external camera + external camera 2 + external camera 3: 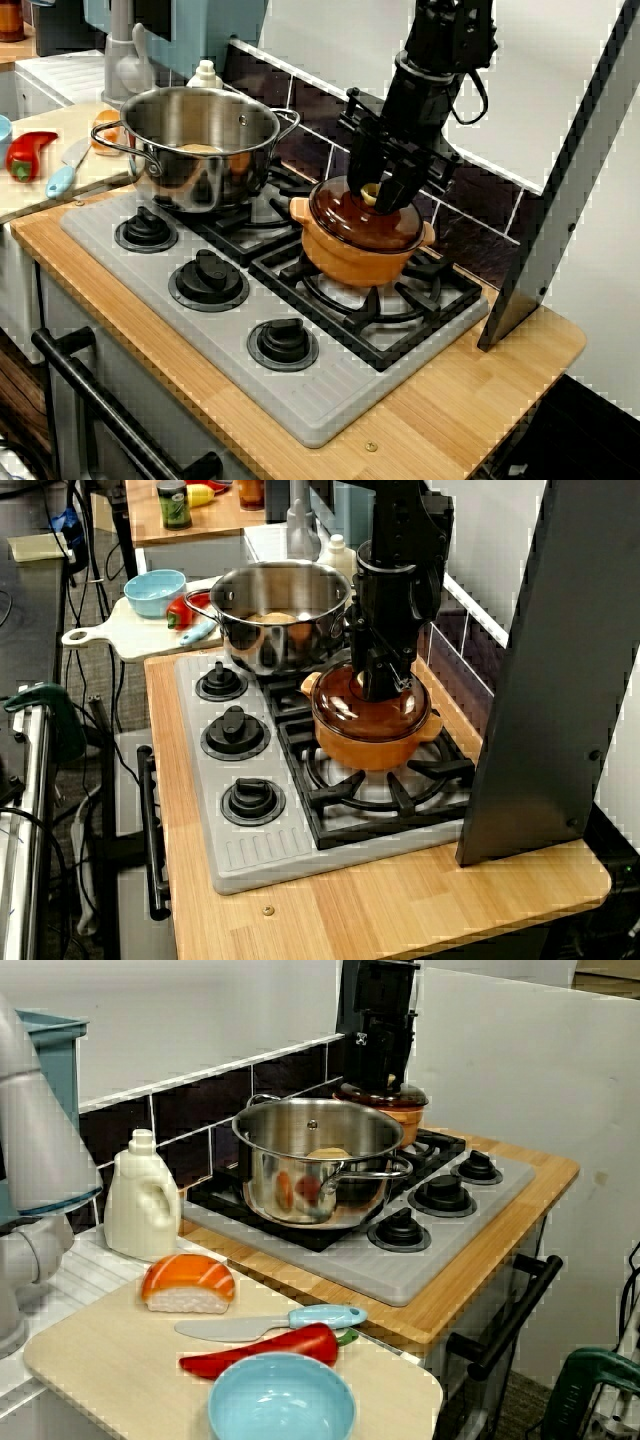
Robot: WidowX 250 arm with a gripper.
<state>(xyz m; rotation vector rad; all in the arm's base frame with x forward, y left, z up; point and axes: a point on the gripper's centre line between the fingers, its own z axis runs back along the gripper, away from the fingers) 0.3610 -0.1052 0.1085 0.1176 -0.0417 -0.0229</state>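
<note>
**Gripper low, pointing down, fingers parted**

The black arm [445,60] comes down from above, leaning slightly, with its wrist [410,110] just above the fingers. The gripper [377,193] points straight down. In the view from the front corner, its two dark fingers [358,170] stand apart, with a gap showing between the tips. In the view from the stove's end, one finger hides the other and the gap cannot be seen.

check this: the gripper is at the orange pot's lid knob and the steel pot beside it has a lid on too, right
The steel pot has no lid; the view from the stove's front shows it open. The gripper is at the lid knob of the orange pot.
</note>
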